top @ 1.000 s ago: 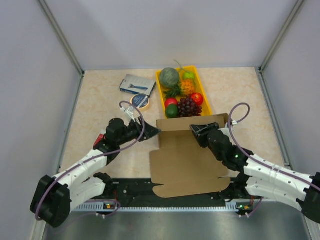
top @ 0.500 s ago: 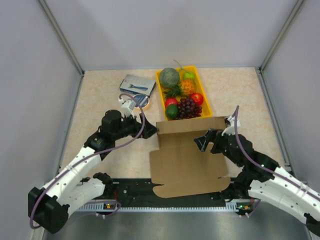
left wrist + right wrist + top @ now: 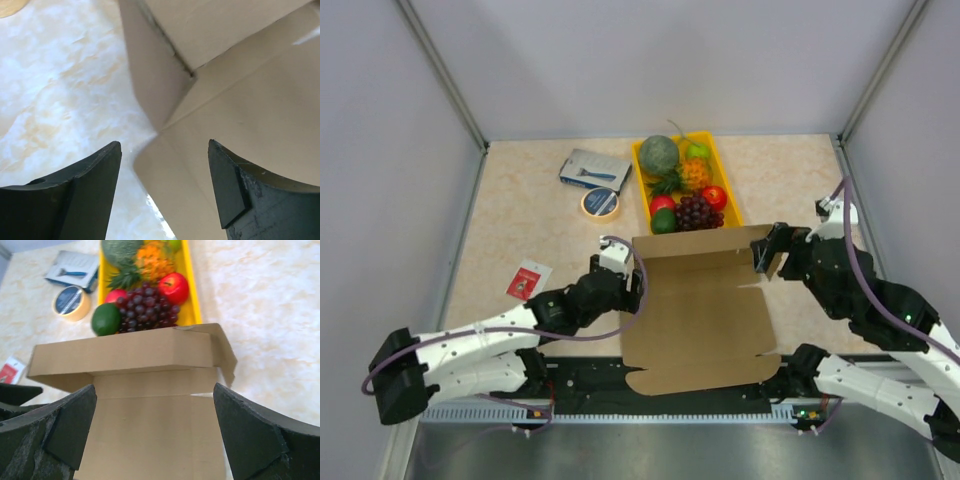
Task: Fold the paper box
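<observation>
paper box (image 3: 695, 310) sits on the desk (image 3: 520, 220) just on the near side of the fruit tray (image 3: 731, 195), its far edge almost against the tray's near end. the sheet is mostly flat. the far panel is folded up as a low wall along the tray side, and in the right wrist view the tab at its right end bends down at the corner. the long axis runs roughly from the tray toward the arm bases, only a little longer than wide and skewed slightly, with the far right corner nearest the tray. the rounded near flap overhangs the desk edge onto the black base rail. left gripper (image 3: 632, 285) is at the box's left edge, near-left of the tray, fingers (image 3: 85, 190) apart with the raised side flap's corner in the gap and no contact visible. right gripper (image 3: 767, 255) is at the far right corner, near-right of the tray, fingers (image 3: 250, 435) spread wide and holding nothing. open desk shows right of the tray out to the grey side wall, and more shows left of the tray. tape roll (image 3: 601, 203) is just left of the tray, blue-grey packet (image 3: 595, 168) is left of its far half, and red packet (image 3: 528, 279) is well to its near-left.
</observation>
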